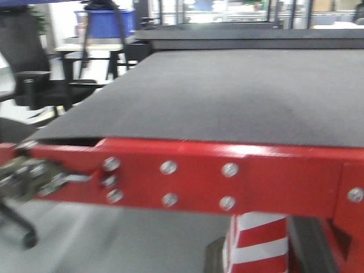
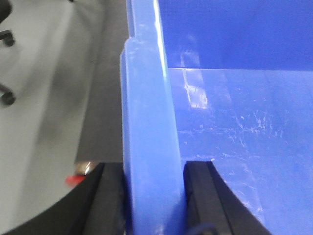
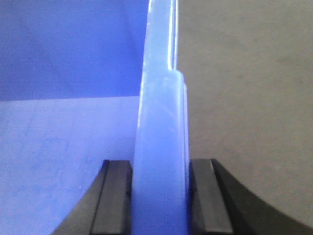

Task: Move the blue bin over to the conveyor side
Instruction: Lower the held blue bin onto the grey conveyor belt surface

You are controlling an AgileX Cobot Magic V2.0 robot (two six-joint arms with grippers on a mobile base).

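The blue bin [image 2: 151,147] is bright, glossy plastic with a thick rim and a scuffed inside. Its two side walls stand upright, one pinched by the left hand [image 2: 154,196], the other by the right hand [image 3: 160,196]. The conveyor [image 1: 227,91] is a flat, dark-grey woven belt edged in red. The grey surface just outside the bin's right wall looks like the same belt.

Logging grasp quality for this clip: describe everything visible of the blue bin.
The blue bin is glossy bright-blue plastic with a thick rim, stepped partway along. The left gripper and right gripper each clamp a wall, one finger inside, one outside. Its inner floor shows scuffs and glare. What it rests on is hidden.
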